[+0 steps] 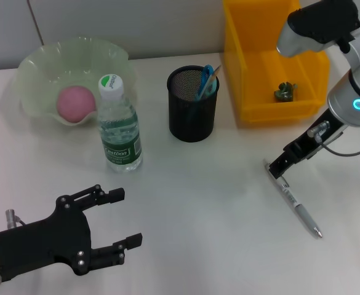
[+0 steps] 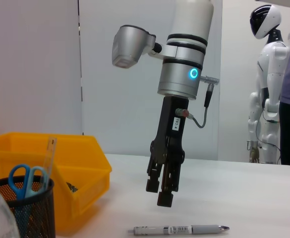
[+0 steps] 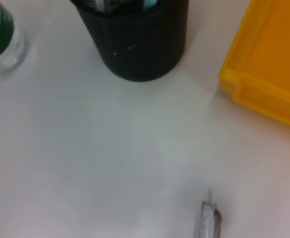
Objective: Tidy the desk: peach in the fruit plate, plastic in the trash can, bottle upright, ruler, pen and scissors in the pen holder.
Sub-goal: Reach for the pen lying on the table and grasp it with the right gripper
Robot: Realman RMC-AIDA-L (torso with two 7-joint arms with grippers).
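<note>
My right gripper [image 1: 278, 171] hangs right of centre in the head view, fingers open and empty, over the clip end of the silver ballpoint pen [image 1: 296, 206] lying flat on the white desk [image 1: 210, 203]. I should straddle the barrel squarely, then carry it to the black mesh pen holder [image 1: 193, 104]. My left gripper [image 1: 115, 224] waits open, lower left.

The right gripper [image 1: 278, 171] is seen at the right of the head view, pointed steeply downward from a silver wrist, its fingers wide open. The left gripper [image 1: 119, 218] is held low at the lower left, its black fingers spread wide apart.
</note>
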